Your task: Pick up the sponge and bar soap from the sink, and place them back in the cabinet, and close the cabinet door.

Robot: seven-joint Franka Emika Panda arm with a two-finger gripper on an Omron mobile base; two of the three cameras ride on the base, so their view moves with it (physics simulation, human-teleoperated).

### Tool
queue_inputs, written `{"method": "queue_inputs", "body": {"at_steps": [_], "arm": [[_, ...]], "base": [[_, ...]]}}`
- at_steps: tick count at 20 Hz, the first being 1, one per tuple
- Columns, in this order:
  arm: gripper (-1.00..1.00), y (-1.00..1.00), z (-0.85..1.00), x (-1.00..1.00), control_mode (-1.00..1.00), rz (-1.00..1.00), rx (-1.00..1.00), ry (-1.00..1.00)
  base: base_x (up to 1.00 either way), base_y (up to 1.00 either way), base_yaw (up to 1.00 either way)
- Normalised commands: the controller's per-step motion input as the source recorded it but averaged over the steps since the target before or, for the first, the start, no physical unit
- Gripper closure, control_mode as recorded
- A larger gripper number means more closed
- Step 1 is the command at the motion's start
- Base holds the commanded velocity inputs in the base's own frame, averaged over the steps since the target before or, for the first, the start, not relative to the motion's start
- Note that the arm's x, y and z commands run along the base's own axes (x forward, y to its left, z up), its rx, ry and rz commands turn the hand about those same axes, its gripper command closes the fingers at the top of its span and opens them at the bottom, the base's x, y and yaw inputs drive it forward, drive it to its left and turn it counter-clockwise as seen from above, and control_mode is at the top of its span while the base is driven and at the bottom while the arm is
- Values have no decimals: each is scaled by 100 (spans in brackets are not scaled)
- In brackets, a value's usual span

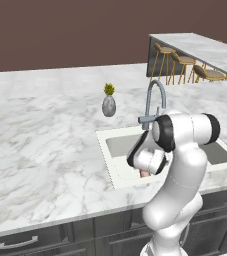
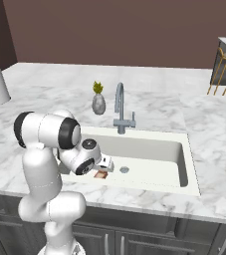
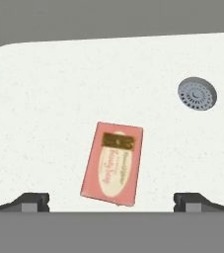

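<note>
A: Start closest to the hand. How does the gripper (image 3: 111, 200) stand?

B: In the hand view its two dark fingertips (image 3: 32, 200) sit far apart at the bottom edge, so the jaws are spread wide with nothing between them.

A: And the bar soap (image 3: 113, 163)?

B: It lies flat on the floor of the sink (image 3: 44, 99), just ahead of the fingertips and between their lines, a little nearer the left one. It is a pinkish block with a gold band near its far end and a pale oval label, its long axis slightly tilted against the jaws. The fingertips are not touching it.

A: What lies beyond the soap?

B: The round grey drain (image 3: 197, 93), further out and off to the right of the soap in the hand view, well apart from it. Past that, the basin's far wall.

A: From the base cameras?

B: In the right base view the gripper (image 2: 104, 164) hangs inside the near left part of the sink (image 2: 184, 149), with the bar soap (image 2: 101, 174) showing as a small reddish patch just under it and the drain (image 2: 124, 170) beside that. In the left base view the arm's wrist covers most of this; only a pinkish sliver of the bar soap (image 1: 144, 173) peeks out below it, against the near wall of the sink (image 1: 110, 160).

A: And behind the sink?

B: The grey gooseneck faucet (image 2: 120, 110) stands at the back rim, and further back on the marble counter (image 2: 194, 114) sits a small grey vase (image 2: 98, 103) with a yellow-green sprig.
</note>
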Motion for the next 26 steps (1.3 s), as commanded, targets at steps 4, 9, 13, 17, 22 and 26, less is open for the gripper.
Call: {"method": "queue_inputs", "body": {"at_steps": [4, 9, 13, 17, 22, 26], "arm": [[-100, 0, -13, 0, -100, 0, 0, 0], [-100, -1, -18, 2, -100, 0, -1, 0], [-100, -4, -19, 3, -100, 0, -2, -1], [-100, -2, -15, 3, -100, 0, 0, 0], [-100, 0, -17, 1, -100, 0, 0, 0], [-100, 0, -18, 1, -100, 0, 0, 0]], "base": [[0, 0, 0], [0, 0, 0], [0, 0, 0], [0, 0, 0], [0, 0, 0], [0, 0, 0]]}}
